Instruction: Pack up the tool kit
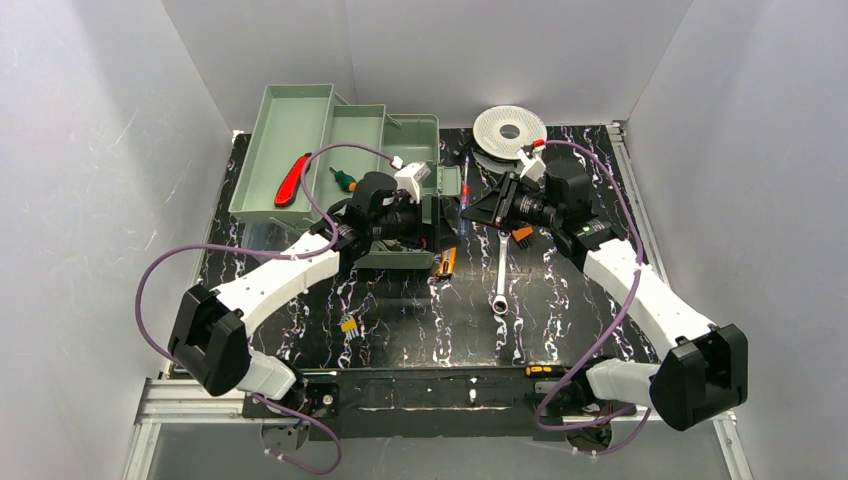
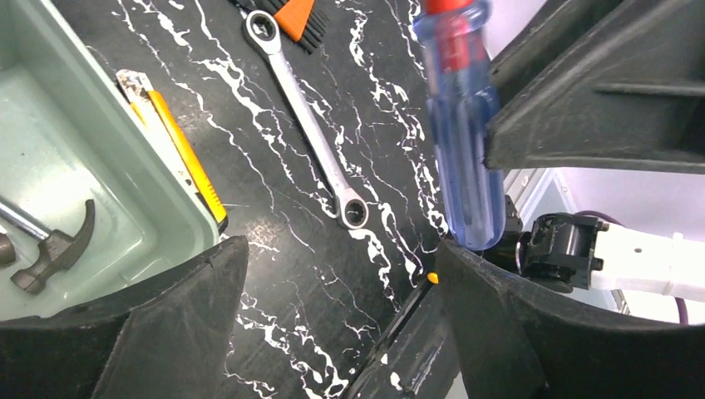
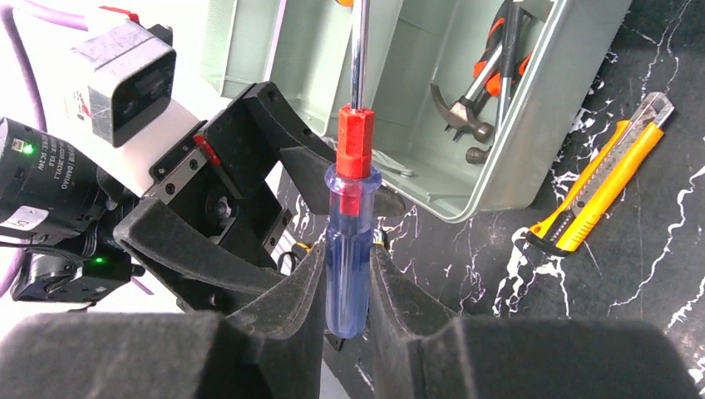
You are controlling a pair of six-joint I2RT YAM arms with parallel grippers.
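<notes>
Lab booth: white panels (image 1: pixel 90 150) enclose marbled table (image 1: pixel 570 320).

The left arm (image 1: pixel 280 275) and right arm (image 1: pixel 640 275) both bend inward from their bases so that the wrists face each other closely, the left end effector (image 2: pixel 341 249) with fingers spread wide, the right end effector (image 3: pixel 347 287) pinching the blue handle of a screwdriver (image 3: pixel 353 166).

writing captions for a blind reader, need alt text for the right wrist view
The right gripper holds a blue-handled screwdriver by its handle, shaft pointing toward an open green toolbox with a hammer inside. A yellow knife lies on the black table beside the box.
</notes>
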